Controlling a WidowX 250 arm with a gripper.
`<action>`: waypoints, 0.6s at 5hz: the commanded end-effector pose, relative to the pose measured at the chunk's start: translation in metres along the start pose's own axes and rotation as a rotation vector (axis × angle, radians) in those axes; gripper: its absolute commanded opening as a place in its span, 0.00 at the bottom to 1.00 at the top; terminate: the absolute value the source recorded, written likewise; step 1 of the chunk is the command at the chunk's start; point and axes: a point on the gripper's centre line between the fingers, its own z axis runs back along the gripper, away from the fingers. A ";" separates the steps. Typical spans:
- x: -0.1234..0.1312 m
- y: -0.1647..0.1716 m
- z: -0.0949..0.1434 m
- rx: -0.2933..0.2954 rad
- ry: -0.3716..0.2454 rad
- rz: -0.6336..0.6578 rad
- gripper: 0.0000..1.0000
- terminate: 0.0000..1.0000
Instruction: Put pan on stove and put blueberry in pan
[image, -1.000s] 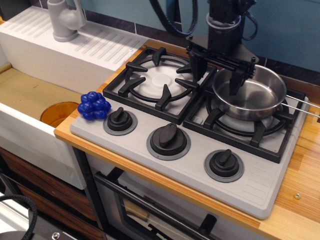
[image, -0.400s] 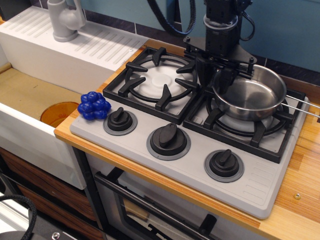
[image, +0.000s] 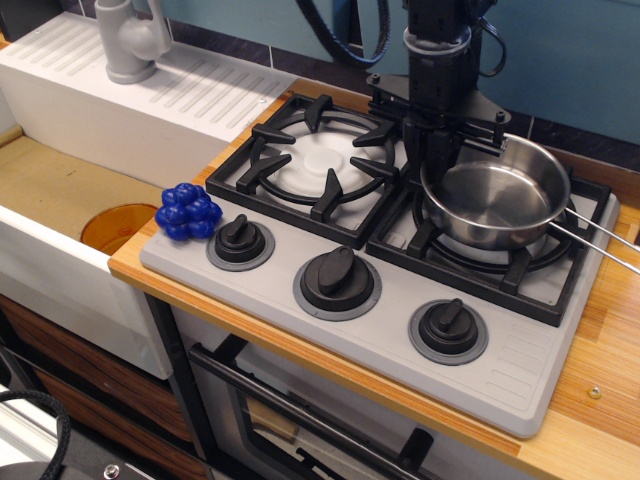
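Gripper (image: 437, 150) stood at the back-left rim of the pan (image: 497, 203), fingers pointing down and drawn in narrow; they appeared clamped on the rim, one finger inside the bowl, though the contact itself was shadowed. Pan sat over the right burner grate (image: 490, 255) of the stove (image: 380, 330), seemingly tilted and raised a little off the bars, wire handle (image: 600, 245) running out to the right over the wooden counter (image: 600, 390).

Judged step: first half of task, picking pan up off stove, only just begun.

Blueberry (image: 188, 211) lay at the stove's front-left corner, just beside the left knob (image: 240, 241), well apart from the pan. Orange disc (image: 118, 226) in the sink (image: 60, 190), not involved.

Next move would call for lifting the pan up off the burner, still held by the rim.
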 end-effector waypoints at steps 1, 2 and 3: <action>-0.003 0.004 0.063 0.079 0.030 0.012 0.00 0.00; -0.004 -0.002 0.114 0.103 0.070 0.025 0.00 0.00; -0.003 0.006 0.144 0.124 0.082 0.014 0.00 0.00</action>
